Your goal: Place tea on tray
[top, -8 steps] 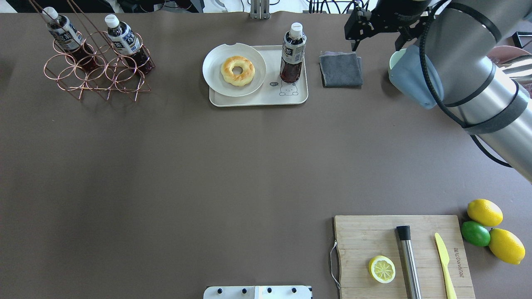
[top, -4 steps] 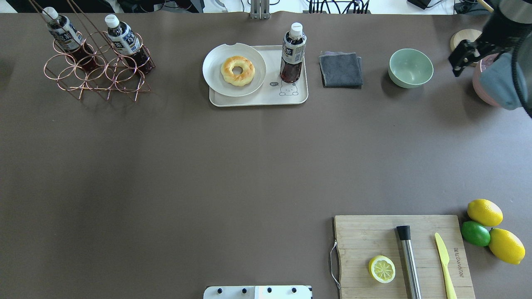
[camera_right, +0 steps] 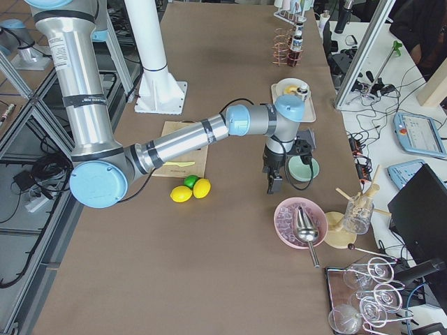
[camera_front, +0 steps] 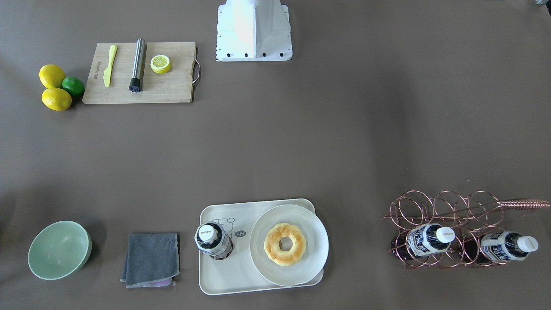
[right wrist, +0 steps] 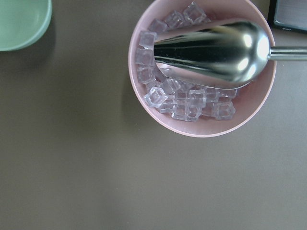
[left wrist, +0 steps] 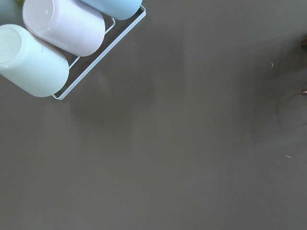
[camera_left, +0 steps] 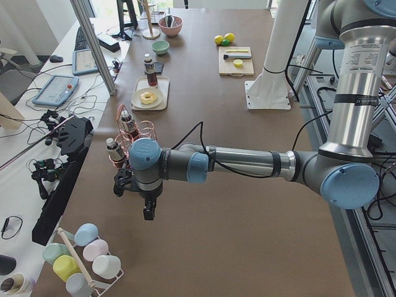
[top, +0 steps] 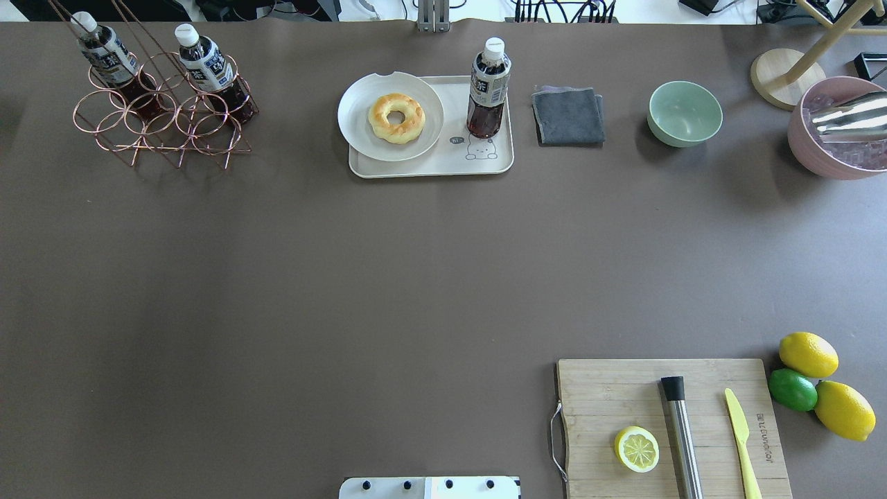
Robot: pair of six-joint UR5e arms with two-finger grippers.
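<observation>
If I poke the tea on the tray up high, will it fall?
Probably: the tea stands upright, tall and narrow, so a high poke could tip it. It looks nearly full, so likely heavy for its size. Fallen, its round body might roll.

The left tool (camera_left: 147, 209) and right tool (camera_right: 271, 183) show only side-on, jaw gaps unreadable. The picture's edge crops the pink ice bowl (top: 811, 159).

Tea (top: 489, 86) on tray (top: 429, 168); plate (top: 359, 132) alongside
</observation>
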